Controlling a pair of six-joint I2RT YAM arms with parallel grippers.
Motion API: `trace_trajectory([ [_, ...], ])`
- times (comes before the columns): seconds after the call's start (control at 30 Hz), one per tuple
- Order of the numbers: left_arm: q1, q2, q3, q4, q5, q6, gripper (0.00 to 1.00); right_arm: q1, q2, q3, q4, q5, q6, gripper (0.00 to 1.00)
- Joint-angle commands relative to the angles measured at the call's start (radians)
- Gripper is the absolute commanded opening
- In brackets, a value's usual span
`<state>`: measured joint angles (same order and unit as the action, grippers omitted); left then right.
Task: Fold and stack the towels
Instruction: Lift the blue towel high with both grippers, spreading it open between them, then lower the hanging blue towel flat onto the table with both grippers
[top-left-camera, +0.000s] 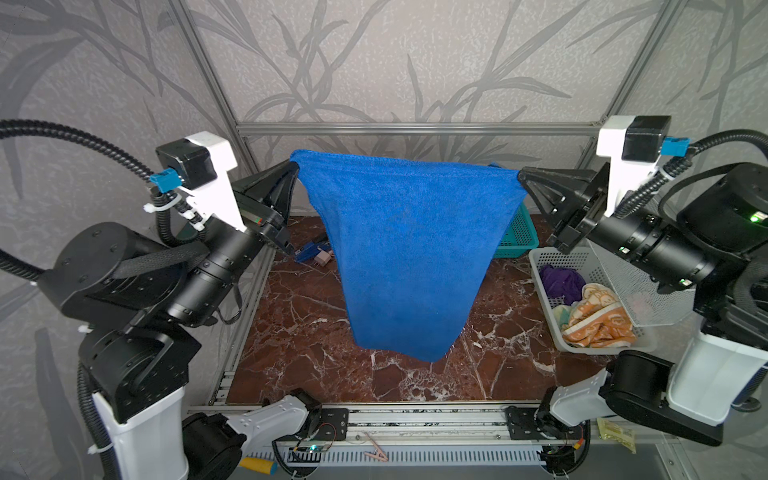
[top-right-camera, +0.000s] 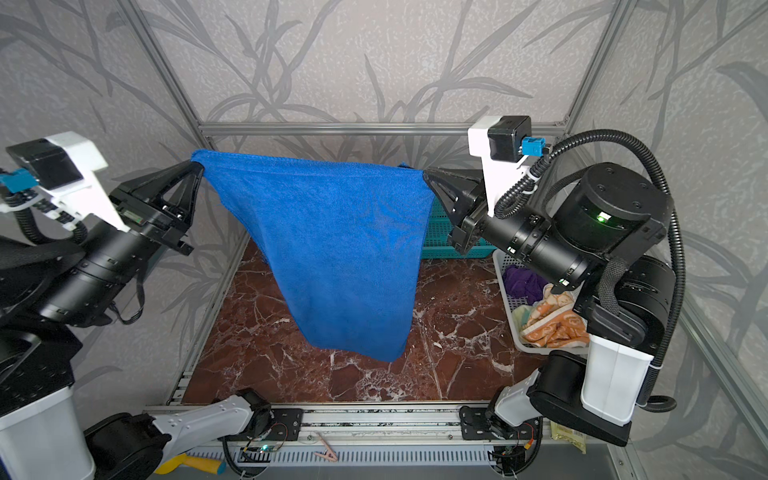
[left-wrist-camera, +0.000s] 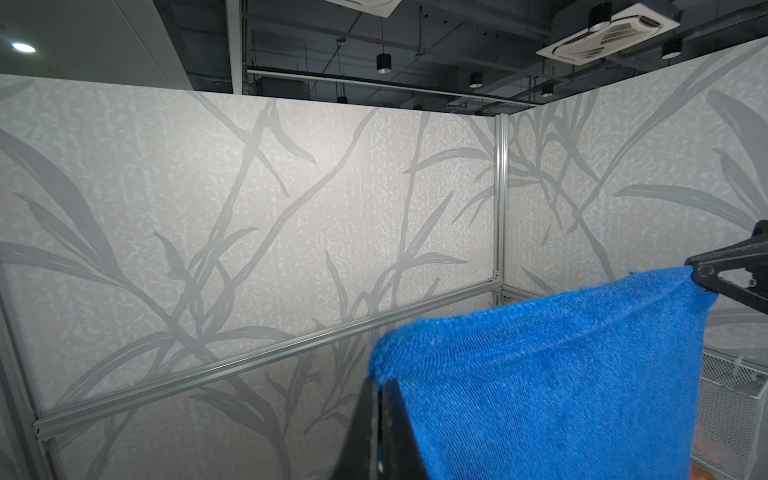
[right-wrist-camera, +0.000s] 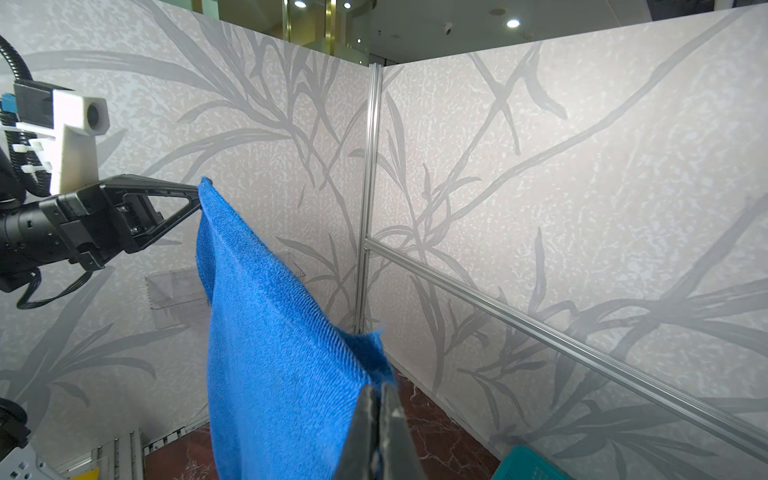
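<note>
Left of the white basket, blue towel is hanging spread in the air, its lower edge dangling free. Left gripper is pinching one top corner, jaws clamped tight; right gripper is pinching the other likewise. White basket is holding purple towel at its far end, orange rabbit-print towel nearer, pale yellow-teal towel beside that. Teal basket is sitting just behind the white basket, contents hidden.

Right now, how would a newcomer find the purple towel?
On the marble table, look to the white basket at the right edge. The purple towel is crumpled at its far end, plain and dark beside the orange printed towel.
</note>
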<state>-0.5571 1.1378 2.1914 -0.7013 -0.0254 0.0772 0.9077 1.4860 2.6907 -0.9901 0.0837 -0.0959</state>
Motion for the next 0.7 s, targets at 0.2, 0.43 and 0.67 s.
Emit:
trace_trajectory([
  [0.2, 0.028, 0.228, 0.005, -0.107, -0.245, 0.071, 0.00, -0.224, 0.142, -0.130, 0.077, 0.015, 0.061, 0.00],
  [0.43, 0.279, 0.410, -0.201, 0.044, -0.037, -0.098, 0.00, -0.381, 0.449, -0.174, 0.210, -0.058, 0.048, 0.00],
  [0.67, 0.388, 0.672, -0.311, 0.268, 0.000, -0.133, 0.00, -0.397, 0.913, 0.145, 0.251, -0.071, 0.015, 0.00],
])
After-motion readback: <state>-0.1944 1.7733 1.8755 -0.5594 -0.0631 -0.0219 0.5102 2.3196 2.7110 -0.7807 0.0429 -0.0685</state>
